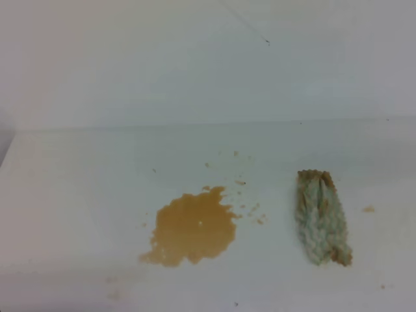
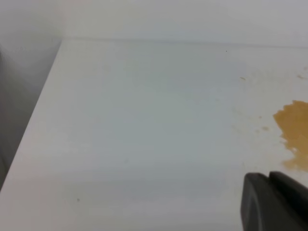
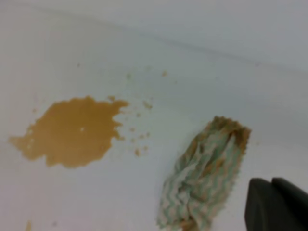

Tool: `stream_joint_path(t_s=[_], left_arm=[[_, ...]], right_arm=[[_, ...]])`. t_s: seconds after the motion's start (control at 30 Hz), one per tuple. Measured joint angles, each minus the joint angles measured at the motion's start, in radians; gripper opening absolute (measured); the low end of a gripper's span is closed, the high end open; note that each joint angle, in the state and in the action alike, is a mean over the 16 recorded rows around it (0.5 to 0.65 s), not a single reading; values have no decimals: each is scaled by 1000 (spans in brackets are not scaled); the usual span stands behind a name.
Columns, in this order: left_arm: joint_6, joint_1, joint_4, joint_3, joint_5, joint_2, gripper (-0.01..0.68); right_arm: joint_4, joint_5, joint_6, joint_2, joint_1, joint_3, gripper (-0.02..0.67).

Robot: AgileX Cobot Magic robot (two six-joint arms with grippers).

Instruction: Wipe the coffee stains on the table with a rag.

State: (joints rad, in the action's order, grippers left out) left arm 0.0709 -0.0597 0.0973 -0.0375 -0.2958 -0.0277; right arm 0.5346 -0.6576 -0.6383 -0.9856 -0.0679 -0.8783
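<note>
The coffee stains form an orange-brown blotch with small specks beside it, left of centre on the white table. The rag, pale green with brown edges, lies crumpled lengthwise to the right of the blotch, apart from it. No arm shows in the exterior view. In the right wrist view the rag lies just left of my right gripper, whose dark fingers sit close together, holding nothing; the blotch is farther left. My left gripper is a dark shape at the lower right, near the blotch's edge.
A plain pale wall rises behind the table. The table's left edge drops off in the left wrist view. One stray brown speck lies to the right of the rag.
</note>
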Motion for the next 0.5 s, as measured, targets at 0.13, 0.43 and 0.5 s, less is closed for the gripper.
stream_joint_path(t_s=[0.13, 0.43, 0.5], left_arm=[[0, 0, 0, 0, 0, 0, 1], [0, 0, 0, 0, 0, 0, 1], [0, 0, 0, 0, 0, 0, 1]], right_arm=[[-27, -67, -16, -146, -40, -87, 81], [-121, -170, 63, -495, -132, -316, 314], [-151, -177, 91, -565, -151, -359, 359]])
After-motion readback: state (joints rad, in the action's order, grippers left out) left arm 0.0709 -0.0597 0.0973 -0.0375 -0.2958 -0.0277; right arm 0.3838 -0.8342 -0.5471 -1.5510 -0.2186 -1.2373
